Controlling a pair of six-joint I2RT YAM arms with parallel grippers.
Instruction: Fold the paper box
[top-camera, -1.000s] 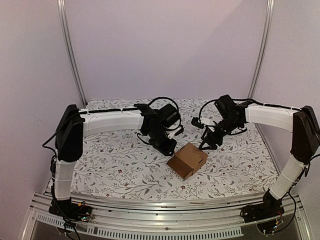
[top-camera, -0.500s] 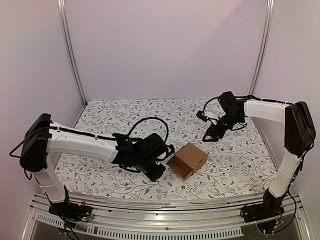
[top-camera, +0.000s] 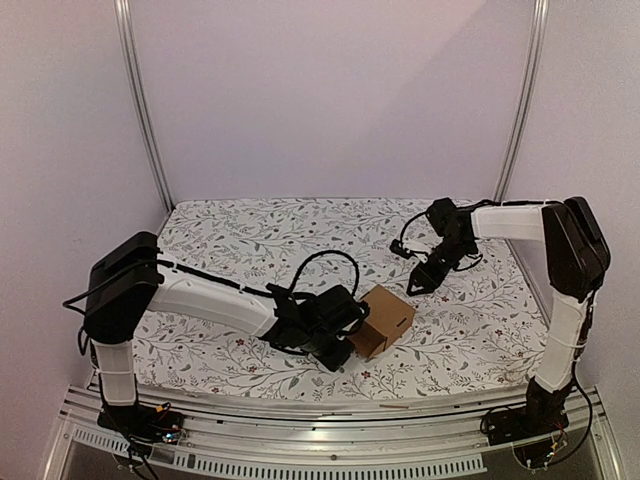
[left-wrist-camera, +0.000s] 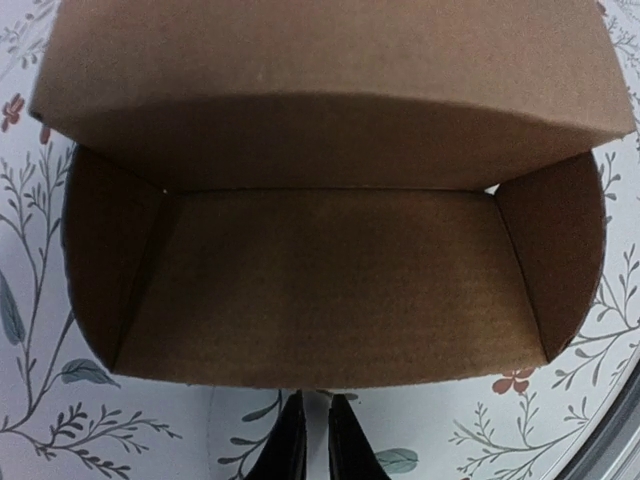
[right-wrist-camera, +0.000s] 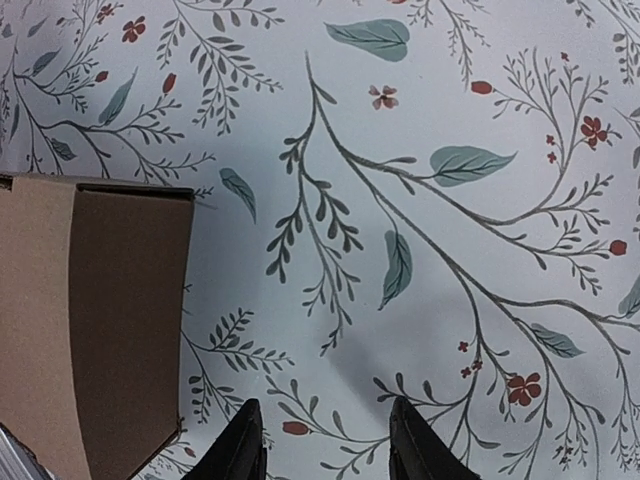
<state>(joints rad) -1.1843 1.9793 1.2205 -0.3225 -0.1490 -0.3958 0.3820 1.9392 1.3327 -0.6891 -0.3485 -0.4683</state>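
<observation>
Brown cardboard, the paper box (left-wrist-camera: 320, 280) lies open-mouthed on the flowered cloth (left-wrist-camera: 40, 420) just ahead of my left gripper (left-wrist-camera: 318, 445), whose fingers are pinched almost together on nothing. My right gripper (right-wrist-camera: 325, 445) hangs parted and empty, near the box but not touching it.

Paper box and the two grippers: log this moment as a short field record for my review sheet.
paper box: brown carton, formed, one side open, inside empty
surface: floral cloth
left gripper: fingers nearly together, nothing between them, tips at the open side's lower edge
right gripper: open, empty, over bare cloth beside the box
contact: left cannot tell; right none
</observation>
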